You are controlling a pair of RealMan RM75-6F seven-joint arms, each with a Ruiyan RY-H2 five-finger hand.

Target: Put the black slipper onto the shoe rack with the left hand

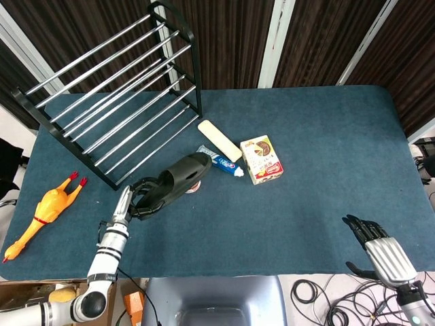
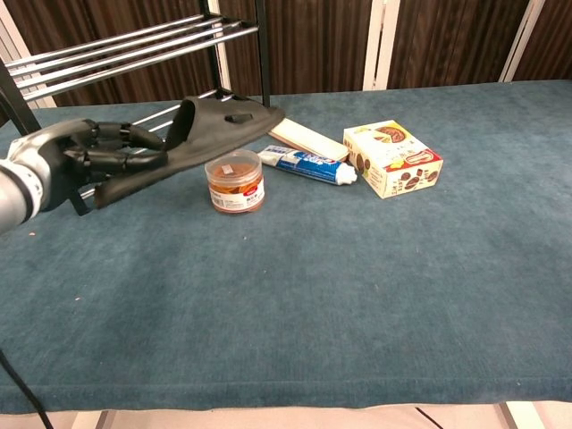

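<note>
My left hand grips the heel end of the black slipper and holds it in the air above the blue table, toe pointing toward the toothpaste. The slipper hangs over the small jar, just in front of the black shoe rack with chrome rails at the back left. My right hand hangs over the table's near right corner with fingers spread and nothing in it; the chest view does not show it.
A toothpaste tube, a cream bar and a snack box lie mid-table right of the slipper. A yellow rubber chicken lies at the left edge.
</note>
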